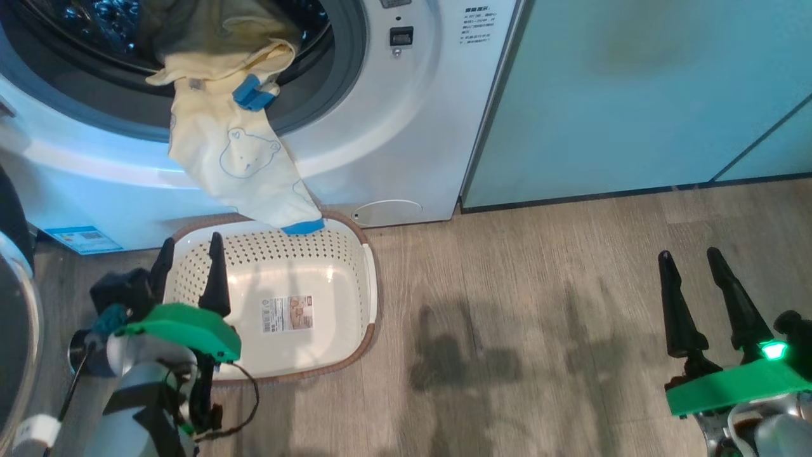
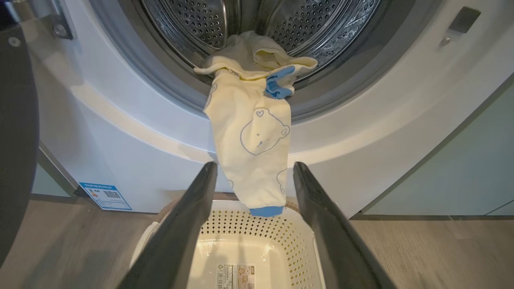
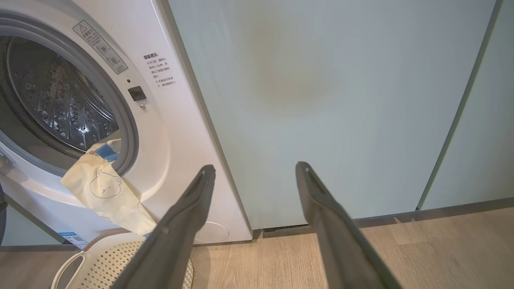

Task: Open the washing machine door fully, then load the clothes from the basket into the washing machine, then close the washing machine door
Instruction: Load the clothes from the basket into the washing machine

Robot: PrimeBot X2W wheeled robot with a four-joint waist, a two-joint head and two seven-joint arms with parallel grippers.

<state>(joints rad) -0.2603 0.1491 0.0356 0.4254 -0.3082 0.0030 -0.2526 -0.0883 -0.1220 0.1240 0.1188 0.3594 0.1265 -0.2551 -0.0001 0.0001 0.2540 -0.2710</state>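
Washing machine (image 1: pixel 406 114): white, round mouth open.
Washing machine door (image 2: pixel 16 140): swung out on the left side.
Basket (image 1: pixel 373 292): on the floor in front of the machine, nothing in it.
Clothes (image 1: pixel 235 158): top in the drum, the rest hangs out over the grey ring, down to the basket rim.
Left gripper (image 1: pixel 191 241): over the basket, fingers wide, holding nothing.
Right gripper (image 1: pixel 689 255): far right, wide, holding nothing.
Could go wrong: shut the door now and the hanging cloth gets pinched. It could also slide back out.

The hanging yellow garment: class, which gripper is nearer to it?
Left. The left gripper hovers over the basket, just below the garment; the right gripper is far to its right, over the floor.
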